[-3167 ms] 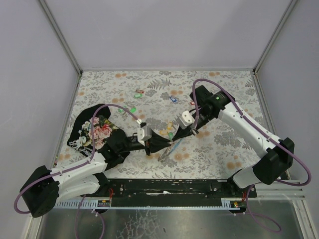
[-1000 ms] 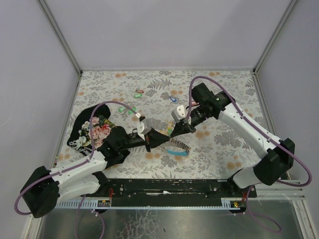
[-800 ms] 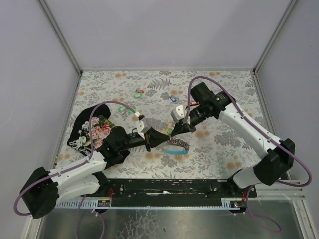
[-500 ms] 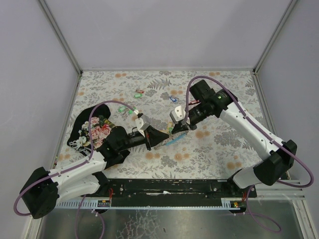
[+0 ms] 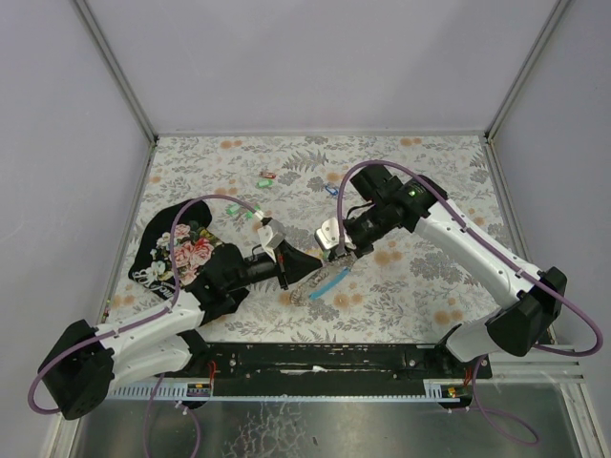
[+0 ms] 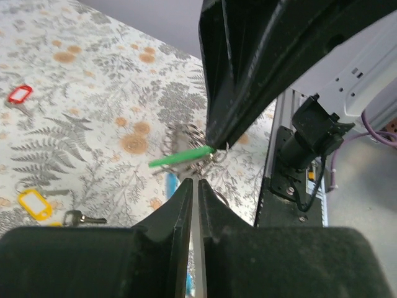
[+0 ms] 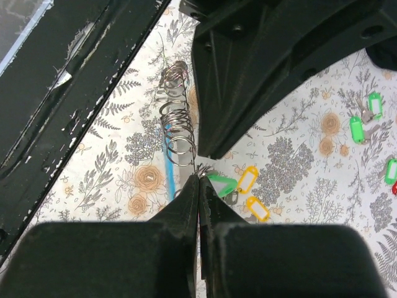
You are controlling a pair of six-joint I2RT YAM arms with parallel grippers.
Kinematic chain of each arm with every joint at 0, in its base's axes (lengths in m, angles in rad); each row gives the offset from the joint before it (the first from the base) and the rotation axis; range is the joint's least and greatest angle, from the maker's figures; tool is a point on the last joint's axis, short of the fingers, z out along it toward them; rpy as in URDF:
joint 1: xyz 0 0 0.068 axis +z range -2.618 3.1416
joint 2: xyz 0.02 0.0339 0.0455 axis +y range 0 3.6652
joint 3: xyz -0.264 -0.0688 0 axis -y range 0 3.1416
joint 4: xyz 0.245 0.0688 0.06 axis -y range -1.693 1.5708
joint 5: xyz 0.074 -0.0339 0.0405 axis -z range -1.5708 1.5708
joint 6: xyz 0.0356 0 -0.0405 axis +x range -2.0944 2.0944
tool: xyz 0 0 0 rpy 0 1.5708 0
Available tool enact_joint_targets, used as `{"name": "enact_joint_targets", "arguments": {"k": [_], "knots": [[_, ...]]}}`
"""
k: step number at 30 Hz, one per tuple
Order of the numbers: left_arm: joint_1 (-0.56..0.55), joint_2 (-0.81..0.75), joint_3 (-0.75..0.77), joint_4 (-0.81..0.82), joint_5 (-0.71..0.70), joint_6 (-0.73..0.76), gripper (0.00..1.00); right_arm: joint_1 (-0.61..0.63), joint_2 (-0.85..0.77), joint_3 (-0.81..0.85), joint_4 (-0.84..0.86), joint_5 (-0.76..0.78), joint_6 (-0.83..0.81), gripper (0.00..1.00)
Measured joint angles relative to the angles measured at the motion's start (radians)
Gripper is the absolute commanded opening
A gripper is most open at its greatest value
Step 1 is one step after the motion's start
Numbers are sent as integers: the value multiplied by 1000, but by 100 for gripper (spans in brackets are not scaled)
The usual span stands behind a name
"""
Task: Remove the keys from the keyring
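Note:
The keyring (image 5: 323,281), a grey strap with a blue section and a coil of metal rings (image 7: 175,118), hangs slanted between the two grippers. The keys, a green tag (image 7: 224,184) (image 6: 182,157) on a small metal ring, stick out sideways at the tip of my right gripper (image 7: 197,177) (image 5: 341,256). That gripper is shut on the tag's ring where it meets the coil. My left gripper (image 6: 193,181) (image 5: 313,264) points at it from just below. Its jaws are shut to a thin slit, and nothing shows between them.
A black floral cloth (image 5: 181,253) lies under the left arm. Loose tags lie on the patterned table: green (image 5: 255,212) (image 7: 355,129), red (image 6: 20,93), blue (image 5: 331,190) and yellow (image 7: 248,179) (image 6: 34,203). A black rail (image 7: 56,87) runs along the near edge.
My right gripper has turned a little. The keyring is still up off the table and now hangs as a slanted strip. The left jaws have closed very slightly.

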State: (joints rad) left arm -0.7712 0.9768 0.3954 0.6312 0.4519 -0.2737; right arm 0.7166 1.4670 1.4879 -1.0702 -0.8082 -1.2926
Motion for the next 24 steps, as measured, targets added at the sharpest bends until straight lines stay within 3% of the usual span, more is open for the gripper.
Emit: {"name": "enact_joint_targets", "arguments": {"k": [5,24], "knots": [[0,17,-37,48,46,-20,19,0,1,2,2,26,23,0],[6,89,-51,101,55,-20,29,0,8,30,-2,-23,48,0]]}}
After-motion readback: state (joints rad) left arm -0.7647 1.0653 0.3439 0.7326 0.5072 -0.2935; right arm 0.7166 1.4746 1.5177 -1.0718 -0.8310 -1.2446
